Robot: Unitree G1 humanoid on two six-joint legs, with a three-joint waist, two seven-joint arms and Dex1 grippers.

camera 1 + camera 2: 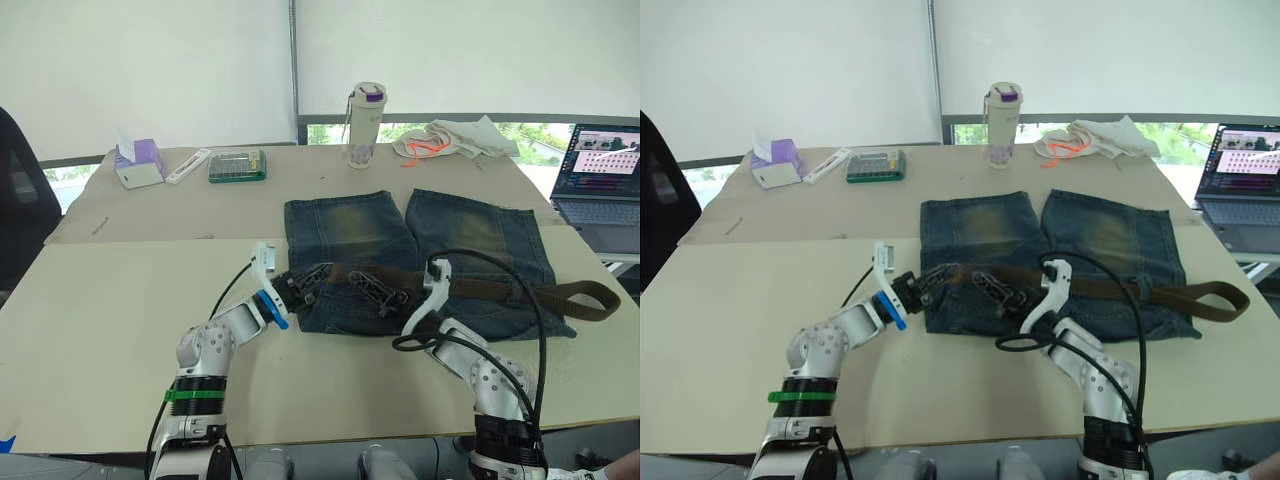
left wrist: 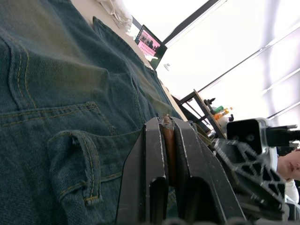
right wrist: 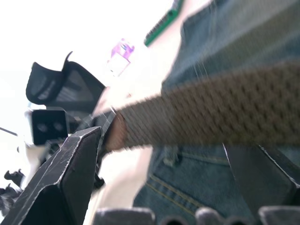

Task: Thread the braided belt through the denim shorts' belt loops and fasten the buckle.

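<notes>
The denim shorts lie flat on the table, waistband toward me and legs pointing away. The braided belt runs along the waistband and folds back in a loop past the shorts' right edge. My left gripper is shut on the belt's near end, just over the waistband beside a belt loop. Close to its right, my right gripper is open, and the belt crosses between its spread fingers. I cannot make out the buckle.
At the table's far side stand a bottle, a green flat box, a tissue box and a white cloth bag. A laptop sits at the right. Black cables arc over the shorts.
</notes>
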